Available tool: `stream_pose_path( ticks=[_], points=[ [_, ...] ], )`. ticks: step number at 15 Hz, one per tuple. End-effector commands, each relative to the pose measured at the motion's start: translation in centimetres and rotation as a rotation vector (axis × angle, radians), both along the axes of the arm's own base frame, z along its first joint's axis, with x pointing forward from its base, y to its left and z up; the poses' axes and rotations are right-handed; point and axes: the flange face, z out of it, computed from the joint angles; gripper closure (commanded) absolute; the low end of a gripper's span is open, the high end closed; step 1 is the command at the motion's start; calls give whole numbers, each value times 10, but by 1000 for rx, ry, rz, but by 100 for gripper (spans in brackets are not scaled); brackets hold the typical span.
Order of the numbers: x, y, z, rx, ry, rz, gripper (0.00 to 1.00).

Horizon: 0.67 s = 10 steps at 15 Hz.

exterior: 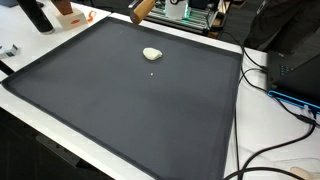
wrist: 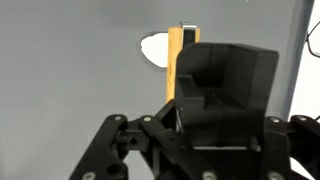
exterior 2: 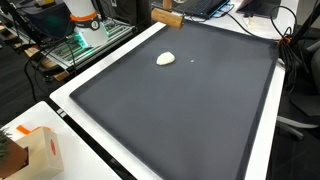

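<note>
In the wrist view my gripper (wrist: 188, 72) is shut on a long yellow wooden block (wrist: 175, 55), which sticks out past the black fingers (wrist: 230, 90). Just left of the block's far end lies a small white lump (wrist: 153, 45) on the dark mat (wrist: 70, 70). Both exterior views show the block (exterior: 141, 9) (exterior 2: 166, 17) hanging at the far edge of the mat, with the gripper itself cut off by the top of the frame. The white lump (exterior: 151, 54) (exterior 2: 166, 59) rests on the mat a short way in front of the block, apart from it.
The dark mat (exterior: 130, 110) (exterior 2: 180, 110) covers most of a white table (exterior 2: 70, 105). Cables (exterior: 285, 95) and electronics (exterior: 195, 12) sit along the table's side and back. An orange-white device (exterior 2: 82, 15) and a cardboard box (exterior 2: 35, 150) stand off the mat.
</note>
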Motion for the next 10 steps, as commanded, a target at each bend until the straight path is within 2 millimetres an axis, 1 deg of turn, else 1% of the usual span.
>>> stream_pose_path(
  ticks=[1,3,4,6,9,10],
  points=[
    [-15,12,18,-70,-28,-23,81],
    [-17,17,25,-88,-45,-25,81],
    [-7,13,18,-54,-24,-10,56],
    [-8,16,22,-62,-32,-11,56],
    [-9,16,22,-63,-32,-11,56],
    [-9,16,22,-63,-32,-11,81]
  ],
)
